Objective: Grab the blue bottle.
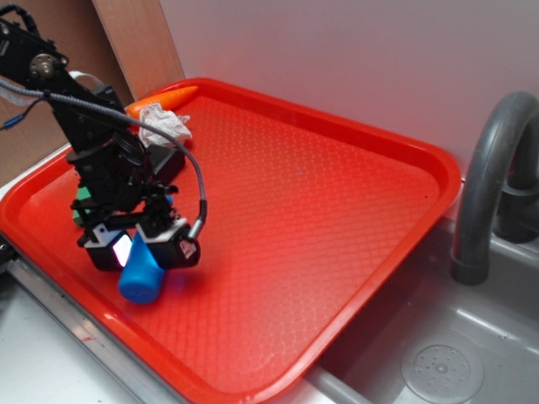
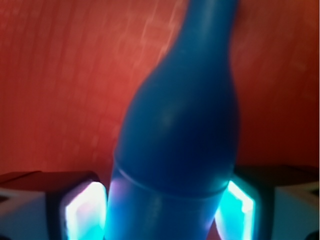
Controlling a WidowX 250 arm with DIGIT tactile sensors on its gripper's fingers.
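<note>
On the tray's [image 1: 362, 278] left side, the gripper [image 1: 143, 244] clasps the blue bottle [image 1: 141, 275].
Lit pads [image 2: 85, 212] press both sides of its wide body; the smooth, rounded plastic could slip or swing if lifted fast, I judge.

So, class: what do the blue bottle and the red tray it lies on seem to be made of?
The small blue bottle looks like smooth moulded plastic: uniform colour, soft sheen, a seam line around the body. The red rectangular tray seems to be hard plastic too, with a fine textured pattern and glossy raised rim.
</note>
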